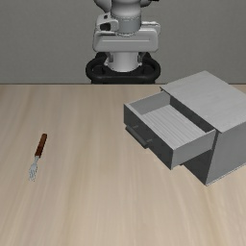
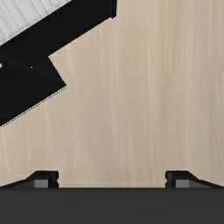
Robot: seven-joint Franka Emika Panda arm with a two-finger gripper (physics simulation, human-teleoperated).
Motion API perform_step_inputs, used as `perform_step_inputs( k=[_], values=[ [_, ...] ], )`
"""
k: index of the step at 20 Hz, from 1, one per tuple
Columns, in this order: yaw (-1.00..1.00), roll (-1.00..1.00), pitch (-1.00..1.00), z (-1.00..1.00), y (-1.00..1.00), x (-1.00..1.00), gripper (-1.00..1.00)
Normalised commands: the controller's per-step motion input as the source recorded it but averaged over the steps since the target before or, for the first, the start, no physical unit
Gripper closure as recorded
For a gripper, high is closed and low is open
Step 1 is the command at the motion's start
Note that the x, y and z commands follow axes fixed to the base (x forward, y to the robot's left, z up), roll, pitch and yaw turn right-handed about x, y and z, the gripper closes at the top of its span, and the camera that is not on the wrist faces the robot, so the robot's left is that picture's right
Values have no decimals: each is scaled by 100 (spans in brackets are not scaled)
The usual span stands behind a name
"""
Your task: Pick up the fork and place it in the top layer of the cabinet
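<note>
1. Lying flat on the table [image 1: 86,207], the fork [image 1: 36,159] sits toward the exterior view's left, well apart from the cabinet [image 1: 216,120].
2. It is slim, with a brown handle [image 1: 41,144] and pale metal tines [image 1: 32,175].
3. Its long axis runs nearly straight away from the robot, handle end nearer the robot, tines pointing away and slightly toward the exterior view's left.
4. The cabinet's top drawer [image 1: 168,130] stands pulled out.
5. The gripper [image 2: 112,179] hangs over bare table, fingers spread wide with nothing between them.

Sim lab: plain wood table [image 1: 86,211], grey backdrop [image 1: 38,38], grey cabinet [image 1: 219,104] w/ drawer [image 1: 173,121] out.
</note>
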Motion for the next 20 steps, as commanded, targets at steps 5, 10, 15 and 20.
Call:
perform_step_inputs(
  k=[5,10,15,20],
  values=[
    [0,0,0,0,-100,0,-100],
    [0,0,0,0,-100,0,-100],
    [0,0,0,0,-100,0,-100],
    [0,0,0,0,-100,0,-100]
  ],
)
